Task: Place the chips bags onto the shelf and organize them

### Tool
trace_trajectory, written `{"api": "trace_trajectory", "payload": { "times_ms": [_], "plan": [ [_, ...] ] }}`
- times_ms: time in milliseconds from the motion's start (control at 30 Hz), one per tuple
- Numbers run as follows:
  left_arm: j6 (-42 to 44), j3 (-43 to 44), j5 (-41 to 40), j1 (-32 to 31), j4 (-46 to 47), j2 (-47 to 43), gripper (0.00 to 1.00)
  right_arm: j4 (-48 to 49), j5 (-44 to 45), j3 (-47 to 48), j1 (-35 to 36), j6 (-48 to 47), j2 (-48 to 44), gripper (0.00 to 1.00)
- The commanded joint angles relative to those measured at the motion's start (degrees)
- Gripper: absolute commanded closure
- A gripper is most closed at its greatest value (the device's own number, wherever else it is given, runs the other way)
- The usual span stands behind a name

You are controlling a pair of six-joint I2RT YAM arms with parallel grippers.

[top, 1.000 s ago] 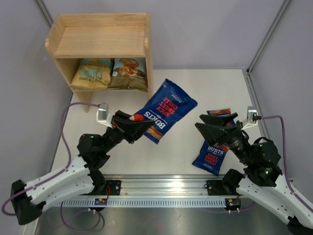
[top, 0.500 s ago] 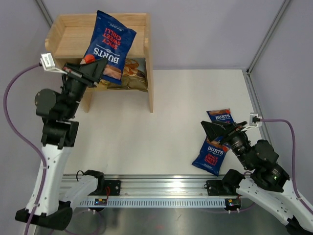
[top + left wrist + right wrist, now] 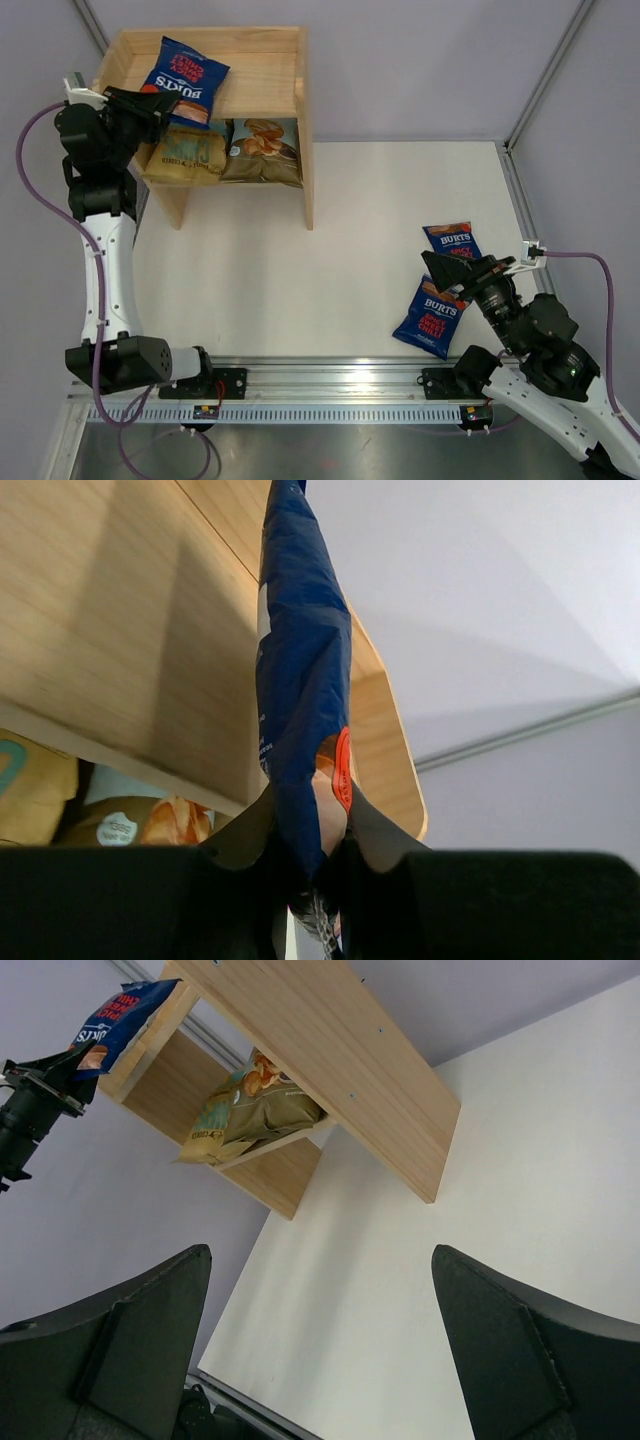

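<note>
Top external: left gripper (image 3: 150, 105) in upper left of frame, jaws pinched on bottom edge of held Burts bag (image 3: 186, 78). Bag sits over left part of shelf (image 3: 265, 75) top tier; contact with board cannot be told. Lower tier: yellow-tan bag (image 3: 186, 152) left, second large bag (image 3: 262, 148) right, touching. Right gripper (image 3: 447, 272) at lower right, fingers spread wide, empty, above table (image 3: 300, 280). Upper table bag (image 3: 450, 238) and lower table bag (image 3: 431, 318) lie flat there.

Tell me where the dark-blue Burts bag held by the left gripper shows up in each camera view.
Top external: Burts bag upper left, over the shelf top tier.
Left wrist: bag centre, edge-on, in the left gripper.
Right wrist: bag top-left corner.
Shared landmark: the shelf.
</note>
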Motion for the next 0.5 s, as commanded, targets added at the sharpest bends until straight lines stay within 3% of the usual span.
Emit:
{"api": "trace_trajectory", "payload": {
  "times_ms": [0,233,467],
  "plan": [
    [-3.9,4.5,4.6,3.6,-3.2,1.4,0.98,0.4,2.9,0.6,0.0,1.2,-1.2,0.01],
    [-5.4,10.6,4.8,8.6,-10.3,7.6,0.90,1.2,2.2,-0.4,0.0,1.5,-2.4,0.01],
    [-4.1,23.4,3.1,10.5,-19.4,15.4,0.87,1.3,2.2,-2.2,0.0,1.2,-4.8,0.01]
  ]
}}
